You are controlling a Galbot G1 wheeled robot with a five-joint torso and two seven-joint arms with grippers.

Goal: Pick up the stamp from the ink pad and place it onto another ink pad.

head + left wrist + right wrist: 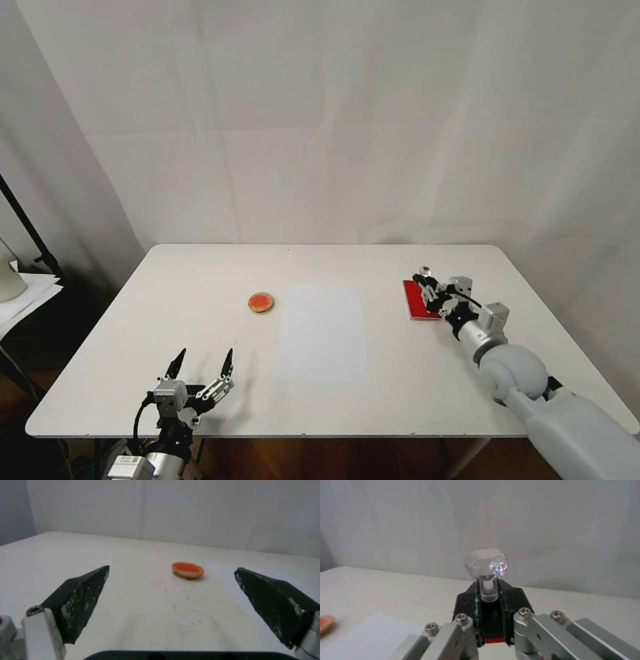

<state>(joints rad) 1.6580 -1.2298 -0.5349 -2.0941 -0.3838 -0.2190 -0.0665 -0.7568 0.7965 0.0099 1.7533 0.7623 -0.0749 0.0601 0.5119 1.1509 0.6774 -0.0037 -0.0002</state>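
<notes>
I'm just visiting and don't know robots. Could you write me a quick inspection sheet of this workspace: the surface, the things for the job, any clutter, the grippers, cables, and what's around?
Surface: white table, faint scuff marks near the left arm.
Job's things: stamp with a clear round knob, upright over the red ink pad at the table's right; round orange ink pad left of centre, nothing on it.
Clutter: white paper sheet lying flat mid-table.
Grippers: right gripper shut on the stamp's stem; left gripper open at the near left edge, idle.
Cables: black cable looping at the left wrist.
Surroundings: white backdrop; dark stand and papers at far left.
</notes>
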